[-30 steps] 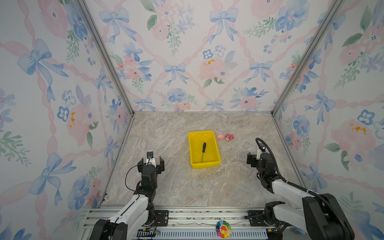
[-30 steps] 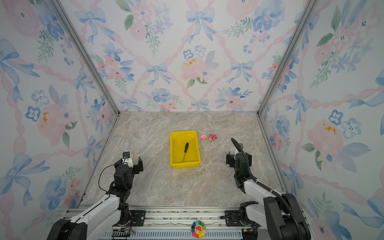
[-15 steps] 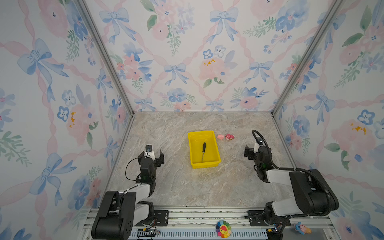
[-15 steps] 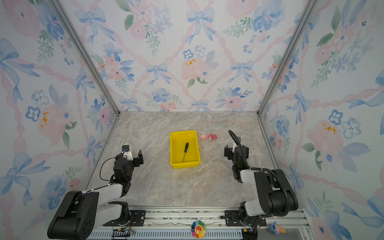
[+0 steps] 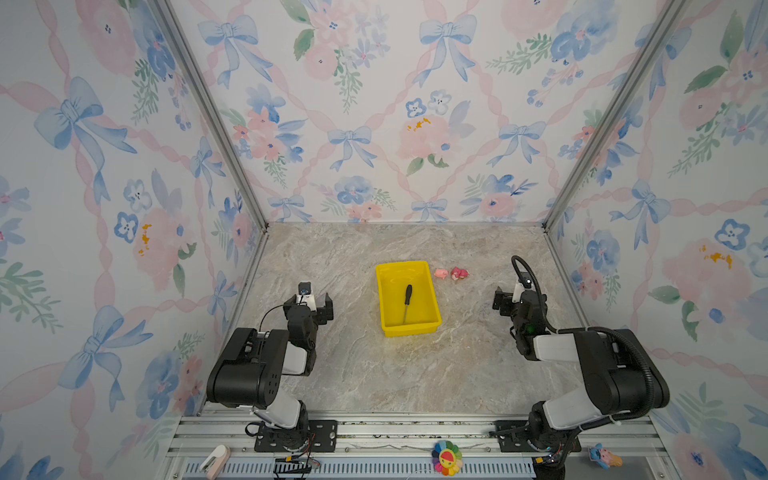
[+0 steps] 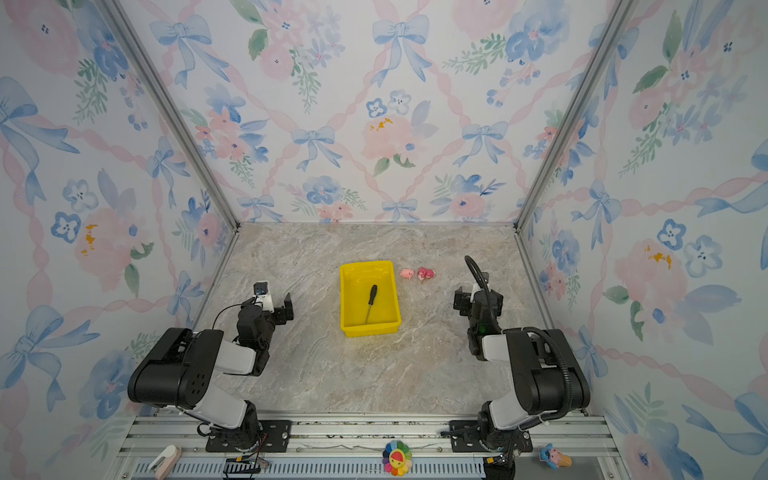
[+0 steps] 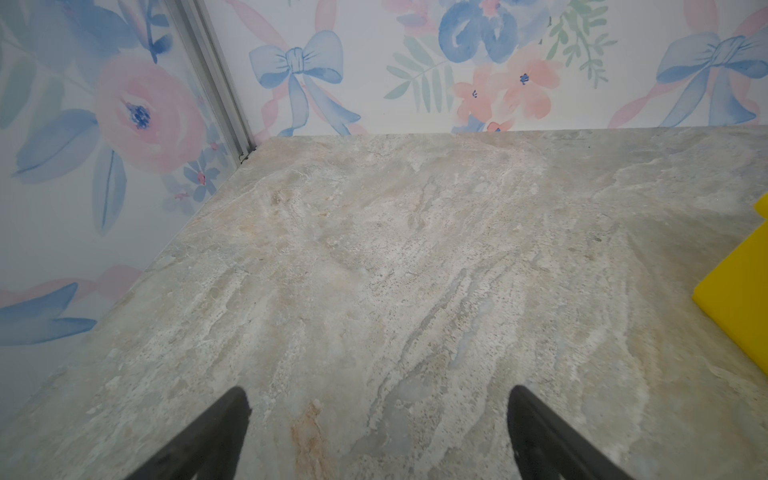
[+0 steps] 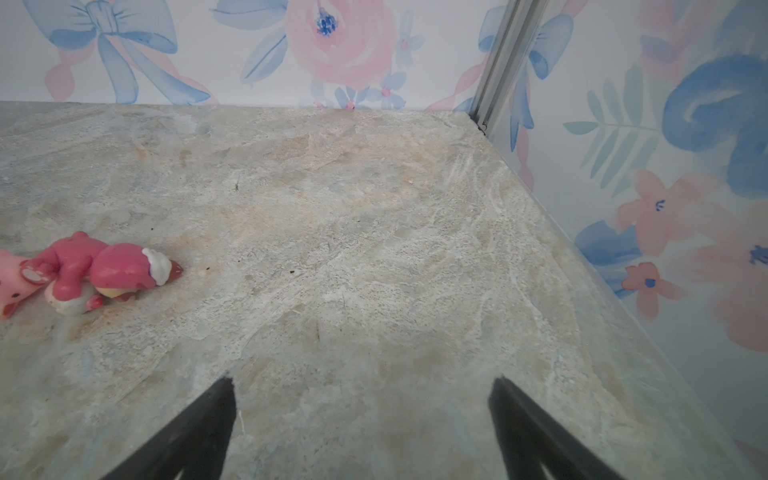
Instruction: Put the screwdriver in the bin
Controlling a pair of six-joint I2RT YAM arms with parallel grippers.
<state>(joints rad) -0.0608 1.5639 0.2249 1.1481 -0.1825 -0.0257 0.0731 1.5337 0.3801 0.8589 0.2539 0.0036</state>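
Note:
In both top views the yellow bin [image 5: 409, 329] [image 6: 370, 330] stands at the middle of the marble table. The screwdriver [image 5: 407, 301] [image 6: 370, 303], black handle and thin silver shaft, lies inside it along its length. My left gripper [image 5: 309, 305] [image 6: 270, 309] hovers low to the left of the bin, open and empty. My right gripper [image 5: 517, 301] [image 6: 478, 301] sits well to the right, also open and empty. In the left wrist view the gripper [image 7: 378, 395] is over bare table, with a corner of the bin [image 7: 739, 291] at the frame edge. The right wrist view shows that gripper [image 8: 363, 381] over bare table too.
Two small pink toy figures [image 5: 440, 273] [image 5: 459, 273] lie just right of the bin's far corner; the darker one [image 8: 108, 266] shows in the right wrist view. Flowered walls close off three sides. A colourful flower toy [image 5: 446, 457] sits on the front rail.
Both arms have folded back over their bases, elbows raised, and the grippers have shifted slightly farther in. Both grippers stayed open. The screwdriver has stayed in the bin.

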